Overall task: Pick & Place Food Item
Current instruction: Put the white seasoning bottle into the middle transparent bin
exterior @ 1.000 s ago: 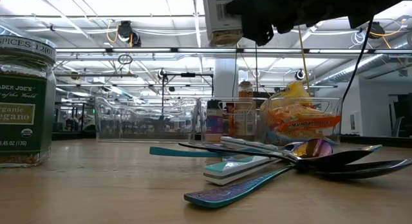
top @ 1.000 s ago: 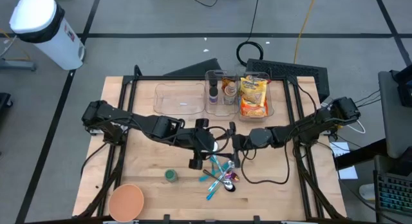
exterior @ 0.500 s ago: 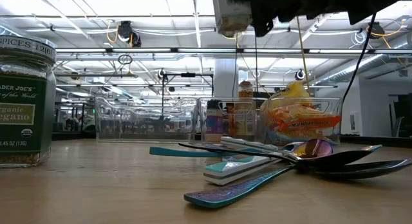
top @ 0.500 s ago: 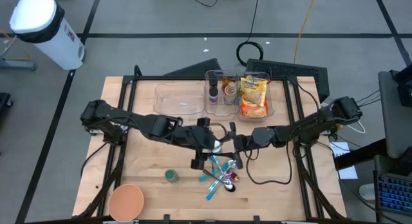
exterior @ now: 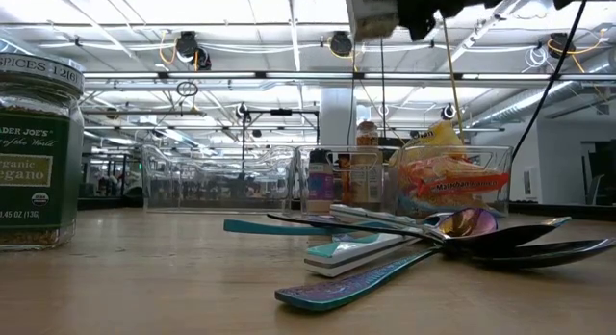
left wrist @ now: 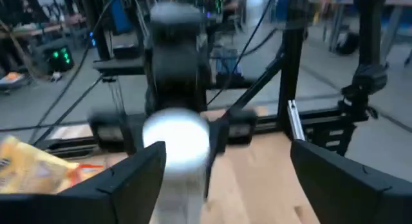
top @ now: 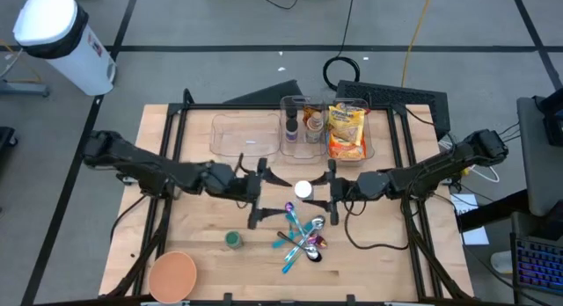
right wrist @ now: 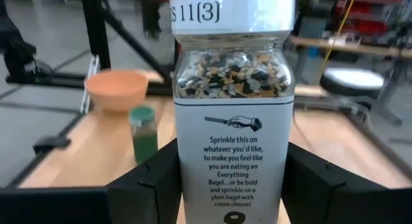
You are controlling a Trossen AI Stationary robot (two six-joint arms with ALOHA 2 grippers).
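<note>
High view: right gripper (top: 327, 193) clamps the seasoning jar (top: 303, 190) in the air, just above the spoon pile (top: 303, 238). Left gripper (top: 260, 193) gapes wide beside the jar, holding nothing. Green jar (top: 232, 240) stands beside the spoons.

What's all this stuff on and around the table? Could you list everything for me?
seasoning jar: one, clear with white cap and label, held above mid-table
oregano jar: one, green-lidded, front left
bowl: one, orange, front-left corner
utensils: a pile, teal handles and shiny spoons, front centre
clear bins: three at the back; left empty, middle with bottles, right with a yellow snack bag
white bin: one, on the floor, back left
left gripper: open, empty, left of the jar
right gripper: shut on the seasoning jar
</note>
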